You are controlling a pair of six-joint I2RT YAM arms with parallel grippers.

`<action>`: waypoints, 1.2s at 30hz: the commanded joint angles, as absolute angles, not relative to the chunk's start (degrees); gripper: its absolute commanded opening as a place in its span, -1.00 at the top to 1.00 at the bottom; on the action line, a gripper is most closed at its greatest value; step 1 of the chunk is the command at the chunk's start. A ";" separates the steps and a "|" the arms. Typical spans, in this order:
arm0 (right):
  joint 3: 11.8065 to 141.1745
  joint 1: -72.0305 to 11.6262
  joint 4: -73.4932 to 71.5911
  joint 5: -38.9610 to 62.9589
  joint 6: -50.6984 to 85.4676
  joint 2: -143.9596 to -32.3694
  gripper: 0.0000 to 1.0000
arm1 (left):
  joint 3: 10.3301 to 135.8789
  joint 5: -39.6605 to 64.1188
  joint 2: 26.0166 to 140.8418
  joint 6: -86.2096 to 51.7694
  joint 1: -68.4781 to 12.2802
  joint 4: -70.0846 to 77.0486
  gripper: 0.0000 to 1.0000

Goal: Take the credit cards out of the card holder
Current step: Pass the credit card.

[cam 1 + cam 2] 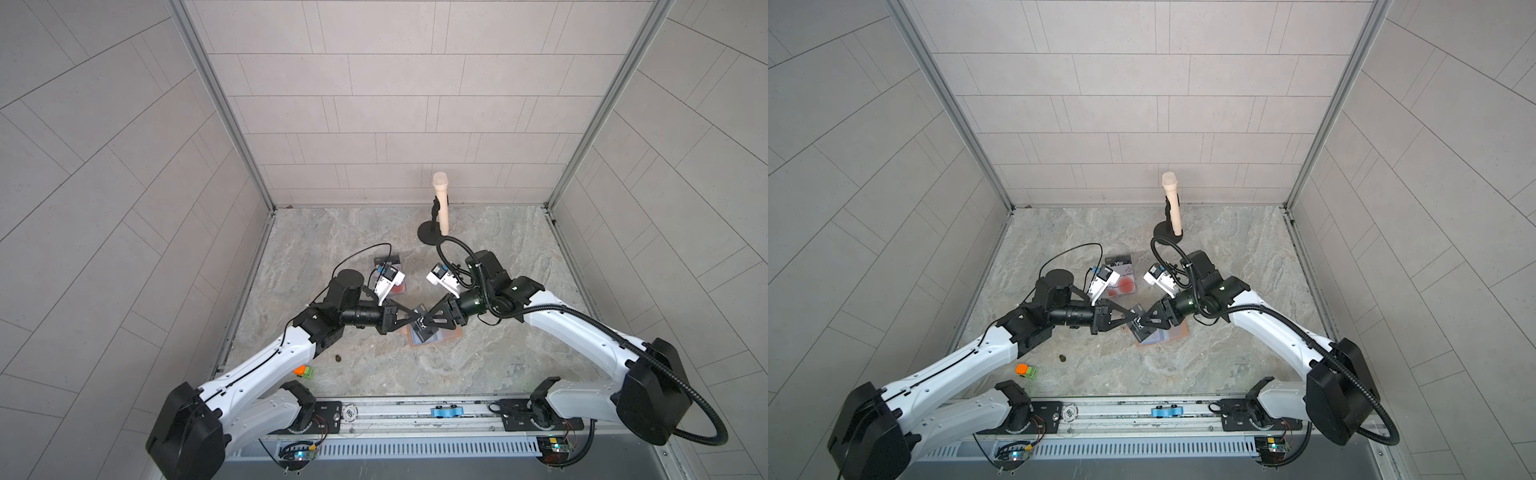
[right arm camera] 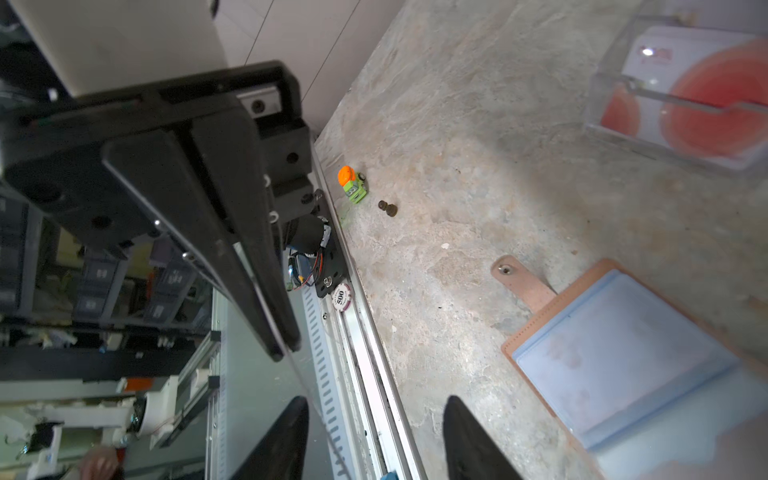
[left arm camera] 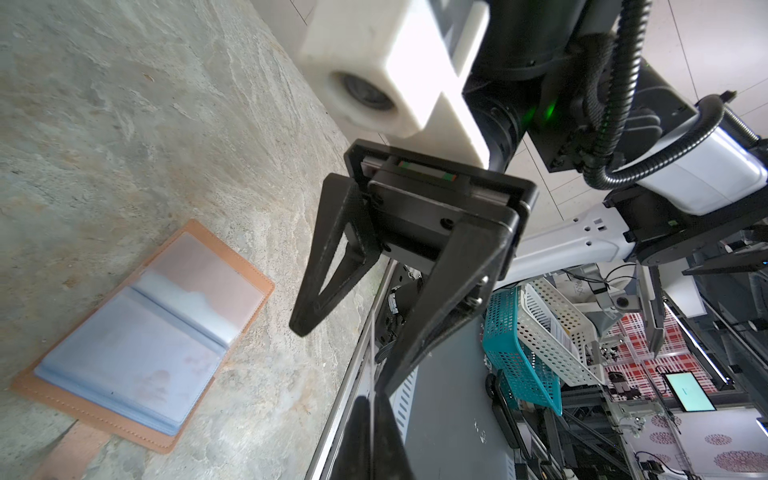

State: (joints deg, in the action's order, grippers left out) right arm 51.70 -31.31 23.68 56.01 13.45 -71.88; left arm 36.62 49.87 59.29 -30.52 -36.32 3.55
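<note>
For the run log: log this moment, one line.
left gripper: shut on dark card | right gripper: open | card holder: lying open

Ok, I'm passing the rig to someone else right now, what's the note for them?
Left gripper: shut on a dark card with white markings, held in the air above the tan leather card holder.
Right gripper: open, fingertips next to that card, not gripping.
Holder: lies open on the table, blue-grey sleeves up.
Done: the clear plastic box holds the dark grey "Vip" card and the white card with red circles.
Left: probably drop the held card in the box, then check the sleeves. Faint pink marks show there, so a card may remain.
</note>
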 commanded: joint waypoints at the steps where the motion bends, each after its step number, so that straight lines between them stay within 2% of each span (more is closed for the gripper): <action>1: 49.54 -30.34 19.68 51.07 17.24 -67.44 -0.32 | 36.88 45.67 57.36 -31.58 -35.46 7.10 1.00; 6: 43.31 -30.09 5.00 45.96 30.93 -62.52 -0.49 | 35.43 36.05 56.49 -35.85 -35.42 14.05 1.00; 9: 39.10 -30.19 -6.26 42.94 40.51 -61.19 -0.52 | 34.46 32.13 57.42 -38.96 -35.44 19.89 1.00; 15: 33.53 -30.36 -21.24 37.07 51.19 -60.29 -0.52 | 30.85 27.11 60.52 -47.19 -35.49 35.84 1.00; 20: 33.20 -30.41 -28.49 35.05 56.60 -61.63 -0.41 | 28.74 23.79 61.18 -50.15 -35.51 43.02 1.00; 25: 34.54 -30.99 -33.84 34.69 59.80 -63.98 -0.10 | 27.63 22.55 61.26 -51.75 -35.54 46.44 1.00; 31: 36.96 -32.52 -35.14 35.31 60.03 -66.33 -0.15 | 26.70 21.20 62.43 -54.21 -35.59 51.98 1.00; 36: 37.68 -33.48 -38.35 36.35 61.35 -67.81 -0.01 | 26.59 20.30 63.82 -55.22 -36.10 54.81 1.00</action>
State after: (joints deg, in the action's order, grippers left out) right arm 36.05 -32.80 -33.50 35.73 59.09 -67.20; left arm 27.09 21.17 63.09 -54.04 -35.81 49.67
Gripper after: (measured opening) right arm 0.512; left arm 0.061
